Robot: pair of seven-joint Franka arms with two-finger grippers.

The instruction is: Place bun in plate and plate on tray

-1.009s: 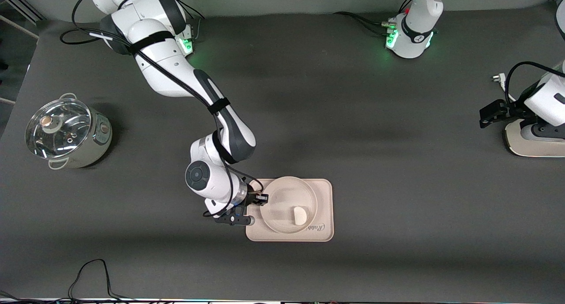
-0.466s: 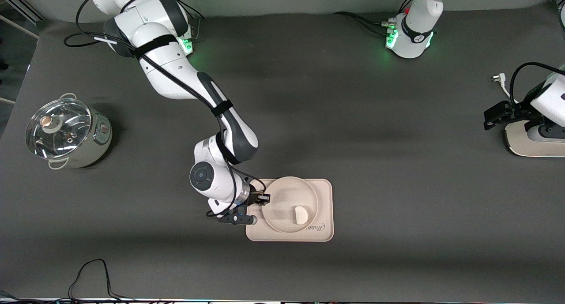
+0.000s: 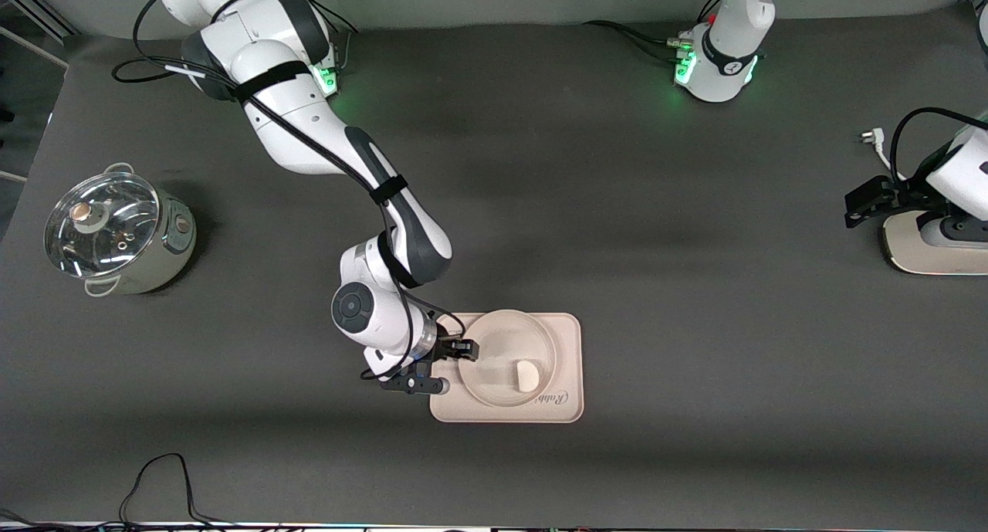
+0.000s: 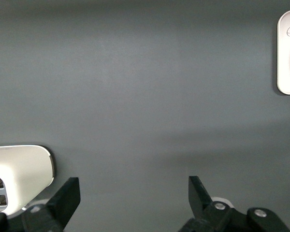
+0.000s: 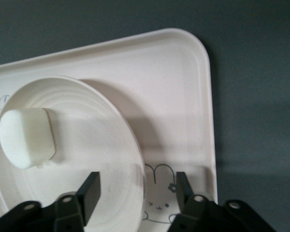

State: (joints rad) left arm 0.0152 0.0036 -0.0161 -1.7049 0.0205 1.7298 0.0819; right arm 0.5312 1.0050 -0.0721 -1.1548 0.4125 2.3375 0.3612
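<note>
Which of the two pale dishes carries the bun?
The round plate holds the bun; the rectangular tray lies under it. The open right pincer straddles the plate's rim.

Bench (image 3: 617, 208): matt dark grey cover, looks like cloth. Tray (image 3: 567, 362) and plate (image 3: 494, 335): smooth cream plastic-looking, faint sheen. Bun (image 3: 527, 377): soft matt off-white. Pot (image 3: 123, 238): smooth cream plastic-looking body, clear glass lid. Right gripper (image 5: 135, 191) fingers (image 5: 91, 193): matt black plastic.

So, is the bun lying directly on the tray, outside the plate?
No, the bun lies inside the plate, and the plate rests on the tray.
</note>
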